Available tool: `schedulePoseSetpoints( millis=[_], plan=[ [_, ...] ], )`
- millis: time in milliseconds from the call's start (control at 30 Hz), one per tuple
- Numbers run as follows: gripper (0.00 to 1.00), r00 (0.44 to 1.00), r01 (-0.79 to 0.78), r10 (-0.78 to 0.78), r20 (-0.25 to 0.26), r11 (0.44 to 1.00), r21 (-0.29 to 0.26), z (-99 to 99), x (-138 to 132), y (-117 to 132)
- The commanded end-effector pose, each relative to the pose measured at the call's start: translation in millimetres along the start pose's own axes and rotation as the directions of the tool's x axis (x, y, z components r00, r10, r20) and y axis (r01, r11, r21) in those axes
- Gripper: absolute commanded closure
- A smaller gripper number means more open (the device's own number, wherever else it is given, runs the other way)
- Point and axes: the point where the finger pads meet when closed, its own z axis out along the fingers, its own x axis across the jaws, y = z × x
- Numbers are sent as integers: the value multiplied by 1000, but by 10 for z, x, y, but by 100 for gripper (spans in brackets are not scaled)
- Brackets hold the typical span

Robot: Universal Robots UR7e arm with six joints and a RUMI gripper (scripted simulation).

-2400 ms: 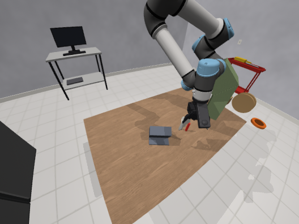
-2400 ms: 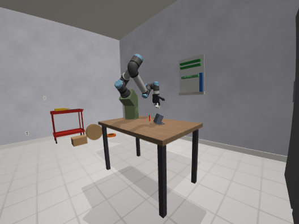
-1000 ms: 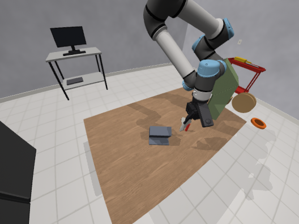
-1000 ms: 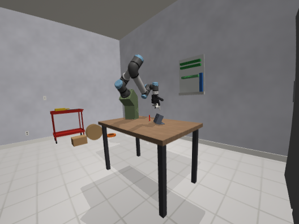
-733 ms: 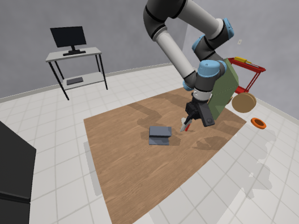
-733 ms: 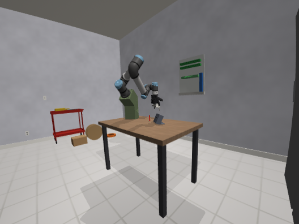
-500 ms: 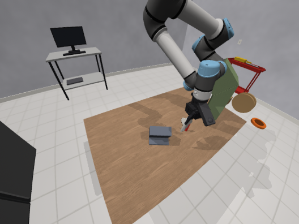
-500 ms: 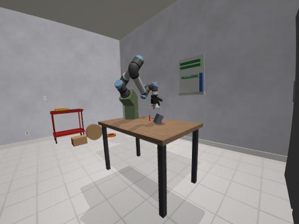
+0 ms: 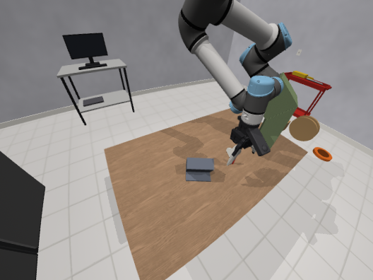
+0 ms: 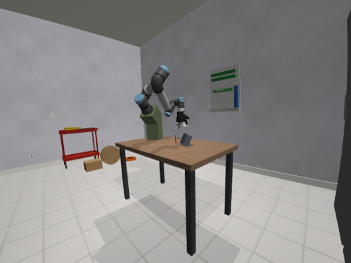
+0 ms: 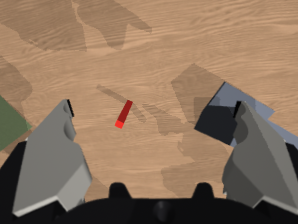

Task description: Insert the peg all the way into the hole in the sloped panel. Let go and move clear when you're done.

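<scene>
A small red peg stands on the wooden table; it also shows in the exterior view and is mostly hidden behind the fingers in the top view. The grey sloped panel sits on the table to the peg's left; it shows in the exterior view and at the right of the wrist view. Its hole is not visible. My gripper is open and empty, hovering above the peg, with the peg between the fingers' lines in the wrist view. It also shows in the top view and the exterior view.
The arm's green base stands at the table's far right edge. A red cart, a round wooden disc, an orange ring and a box are on the floor beyond the table. A monitor stand is at the back left.
</scene>
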Motion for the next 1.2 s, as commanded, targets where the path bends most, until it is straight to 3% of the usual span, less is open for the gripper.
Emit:
schedulePoseSetpoints(
  millis=[0, 1167],
  plan=[
    [0, 999, 49, -49, -6, 999, -1, 7, -22, 23],
    [0, 926, 377, -378, -19, 926, -30, 70, -191, 215]
  ],
)
